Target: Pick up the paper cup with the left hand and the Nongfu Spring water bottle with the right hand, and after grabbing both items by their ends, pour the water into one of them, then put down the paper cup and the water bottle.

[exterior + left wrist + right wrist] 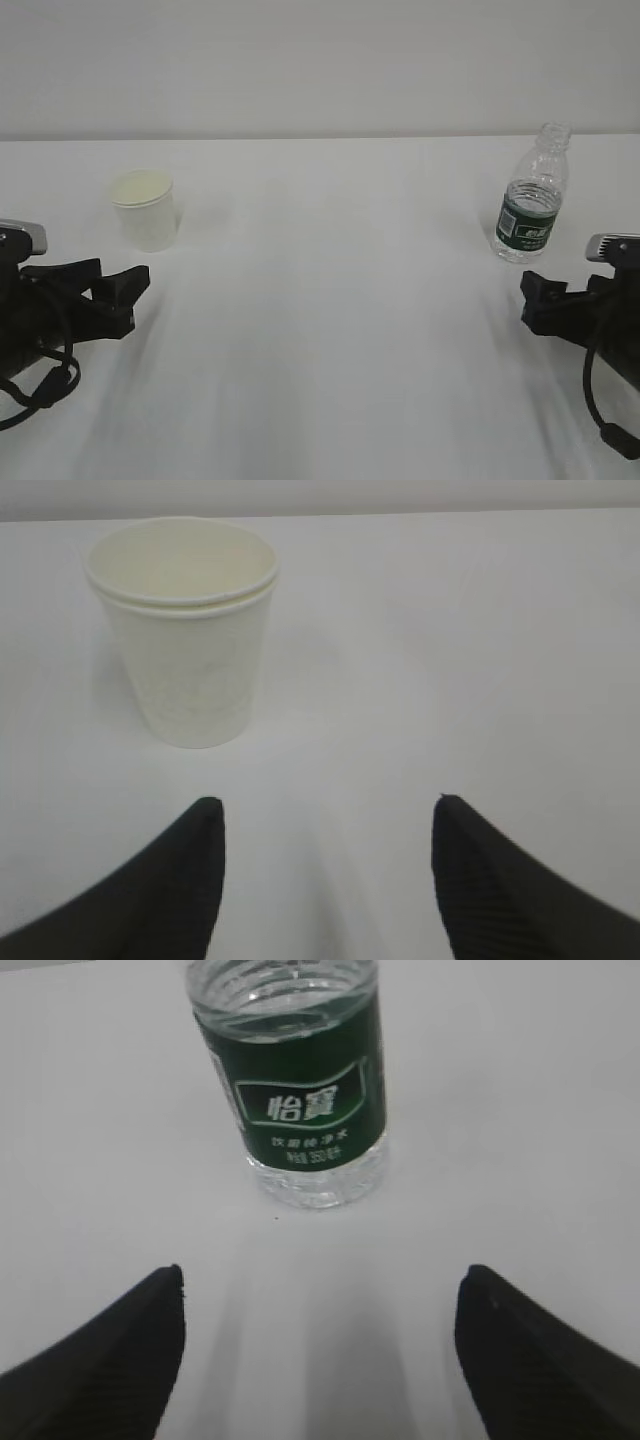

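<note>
On a plain white table (pixel 330 330), the paper cup (pixel 146 209) stands upright toward the far left, its rolled rim up and its pale cream inside showing. The left hand (pixel 125 293) rests low near the table just in front of the cup, apart from it; in the left wrist view its two dark fingertips (pixel 200 850) stand spread with bare table between them, and the cup (pixel 185 630) sits ahead and left of the gap. The water bottle (pixel 531 196) stands upright at the far right, uncapped, with its green label band facing the camera. The right hand (pixel 538 300) lies just in front of it without touching. In the right wrist view its jaws are spread wide and empty, the bottle (pixel 300 1090) standing ahead of the opening, with clear water (pixel 315 1175) visible in its ribbed base.
</note>
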Controlling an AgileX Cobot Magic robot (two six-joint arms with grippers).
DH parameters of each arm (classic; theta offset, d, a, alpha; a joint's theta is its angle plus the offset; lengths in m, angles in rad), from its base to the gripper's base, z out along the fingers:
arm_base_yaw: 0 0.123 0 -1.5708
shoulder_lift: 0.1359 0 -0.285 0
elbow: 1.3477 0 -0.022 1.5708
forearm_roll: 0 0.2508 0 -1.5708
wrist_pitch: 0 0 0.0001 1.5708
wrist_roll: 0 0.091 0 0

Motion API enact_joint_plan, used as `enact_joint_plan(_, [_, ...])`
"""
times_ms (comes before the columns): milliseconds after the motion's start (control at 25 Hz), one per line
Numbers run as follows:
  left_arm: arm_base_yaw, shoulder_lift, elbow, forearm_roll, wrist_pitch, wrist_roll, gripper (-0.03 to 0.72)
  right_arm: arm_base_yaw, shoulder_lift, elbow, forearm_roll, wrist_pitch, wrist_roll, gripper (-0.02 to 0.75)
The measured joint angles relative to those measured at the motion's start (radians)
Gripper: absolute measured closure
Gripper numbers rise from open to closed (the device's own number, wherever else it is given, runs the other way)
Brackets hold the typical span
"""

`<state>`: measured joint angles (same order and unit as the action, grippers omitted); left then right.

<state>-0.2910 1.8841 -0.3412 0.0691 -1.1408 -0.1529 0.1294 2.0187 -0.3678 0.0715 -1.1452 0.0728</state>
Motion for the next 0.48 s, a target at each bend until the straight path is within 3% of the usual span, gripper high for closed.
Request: enact_joint_plan(480, [0.0, 0.0, 0.0, 0.008, -0.002, 0.0, 0.225, 0.0, 0.083, -0.146, -0.031, 0.0, 0.003, 0.067])
